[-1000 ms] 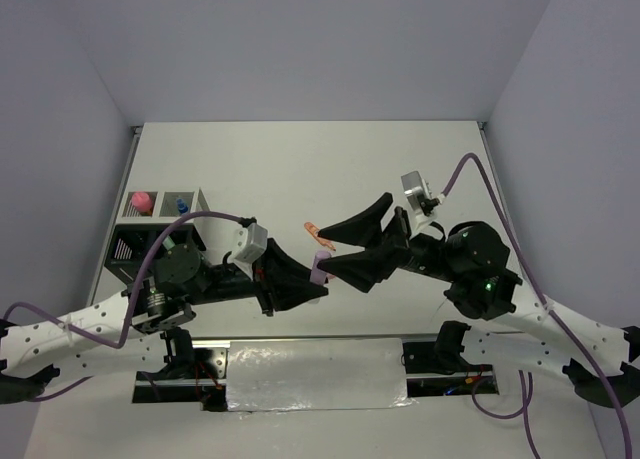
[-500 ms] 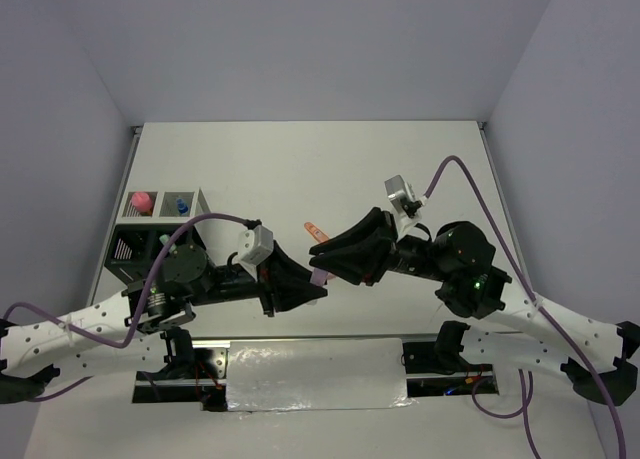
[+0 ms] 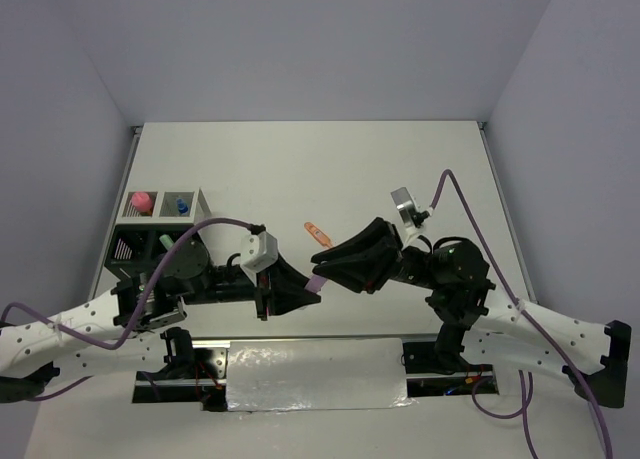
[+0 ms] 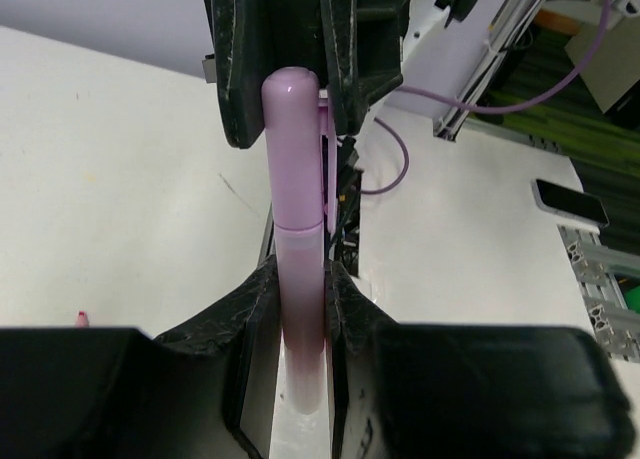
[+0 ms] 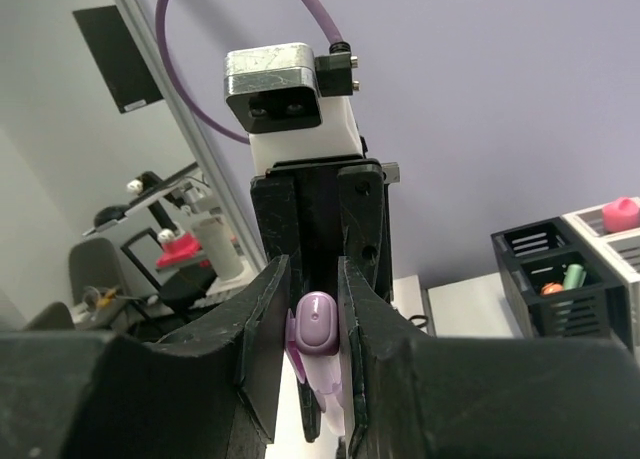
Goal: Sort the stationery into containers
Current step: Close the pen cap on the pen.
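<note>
A purple highlighter pen (image 3: 315, 277) hangs above the table's near middle, gripped at both ends. My left gripper (image 3: 303, 291) is shut on its barrel (image 4: 300, 309). My right gripper (image 3: 326, 265) is shut on its cap (image 5: 319, 324). In the left wrist view the right gripper's fingers (image 4: 238, 69) pinch the cap end. The containers (image 3: 128, 247) stand at the left edge, two white compartments behind two black ones. A pink-capped tube (image 3: 142, 200) and a blue-capped bottle (image 3: 181, 207) stand in the white ones. Green and orange items (image 5: 572, 276) sit in a black one.
A small orange item (image 3: 314, 229) lies on the white table just behind the two grippers. The left arm's purple cable (image 3: 205, 221) loops over the black compartments. Grey walls close in the table's left, back and right sides.
My right gripper swung in from the right and closed on the pen's cap; a second ago its jaws stood open. The left gripper kept its hold and shifted slightly lower.
</note>
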Tool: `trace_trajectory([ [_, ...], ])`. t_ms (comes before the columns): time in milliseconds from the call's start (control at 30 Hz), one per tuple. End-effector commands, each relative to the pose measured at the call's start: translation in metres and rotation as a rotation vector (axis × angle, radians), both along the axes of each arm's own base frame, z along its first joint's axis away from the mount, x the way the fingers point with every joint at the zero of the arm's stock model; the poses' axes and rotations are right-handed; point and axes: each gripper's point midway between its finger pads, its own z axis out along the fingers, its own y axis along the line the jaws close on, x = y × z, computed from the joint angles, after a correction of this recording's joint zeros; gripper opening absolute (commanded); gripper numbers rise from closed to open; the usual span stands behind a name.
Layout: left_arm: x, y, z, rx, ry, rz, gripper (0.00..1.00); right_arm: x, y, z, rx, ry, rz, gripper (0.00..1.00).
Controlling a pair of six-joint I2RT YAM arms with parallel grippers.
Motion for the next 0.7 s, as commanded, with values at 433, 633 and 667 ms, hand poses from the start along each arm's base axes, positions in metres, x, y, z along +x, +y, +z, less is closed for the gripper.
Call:
trace_trajectory([
  [433, -0.006, 0.029, 0.142, -0.394, -0.271, 0.026, 0.00, -0.014, 0.034, -0.142, -0.326, 0.245, 0.103, 0.00],
  [633, -0.002, 0.039, 0.151, -0.402, -0.285, 0.072, 0.00, -0.017, 0.046, -0.161, -0.393, 0.262, 0.103, 0.00],
  [667, 0.000, 0.039, 0.152, -0.399, -0.289, 0.083, 0.00, -0.019, 0.048, -0.163, -0.400, 0.259, 0.111, 0.00],
])
